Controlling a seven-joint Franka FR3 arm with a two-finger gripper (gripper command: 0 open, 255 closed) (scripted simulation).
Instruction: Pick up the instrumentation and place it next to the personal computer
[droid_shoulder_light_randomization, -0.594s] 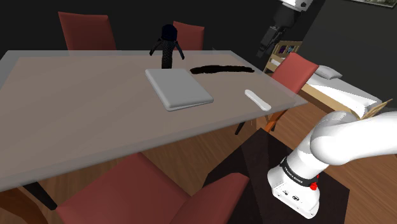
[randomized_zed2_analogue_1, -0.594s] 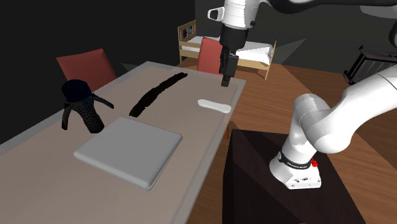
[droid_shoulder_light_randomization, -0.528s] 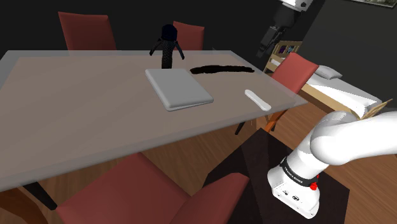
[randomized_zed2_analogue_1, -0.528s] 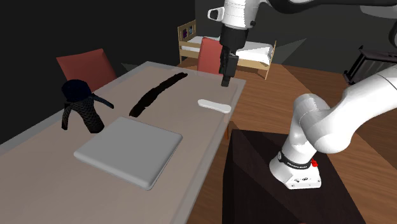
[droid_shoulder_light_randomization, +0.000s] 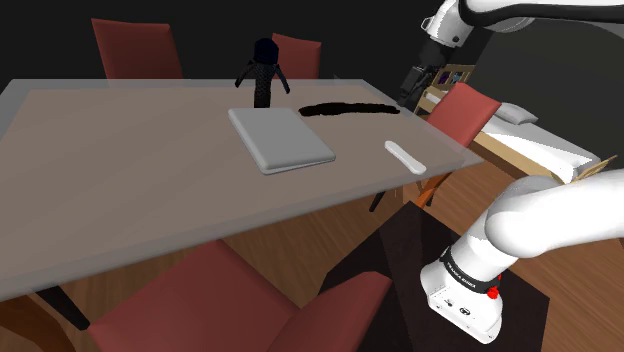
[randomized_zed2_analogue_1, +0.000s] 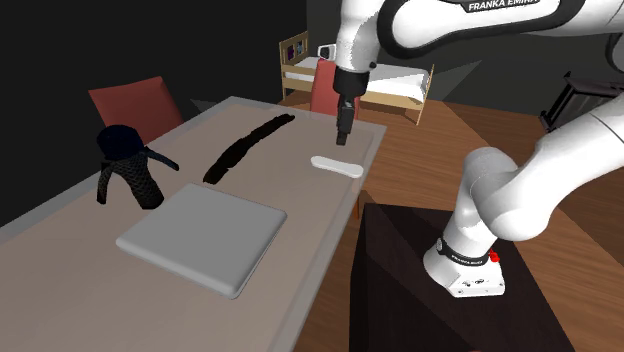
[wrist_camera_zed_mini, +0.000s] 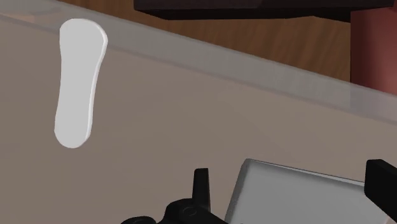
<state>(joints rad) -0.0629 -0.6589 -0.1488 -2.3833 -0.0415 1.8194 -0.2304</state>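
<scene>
The gripper (wrist_camera_zed_mini: 291, 172) is hovering, its 2 fingers (wrist_camera_zed_mini: 201, 186) spread wide, gripping nothing; the white instrument (wrist_camera_zed_mini: 79, 89) is lying well outside them.

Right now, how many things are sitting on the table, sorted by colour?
Black: 2, the long flat shape and the upright legged object
Grey: 1, the closed laptop
White: 1, the slim oblong piece
Total: 4

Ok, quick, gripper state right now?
Gripper: open, holding nothing.
</scene>
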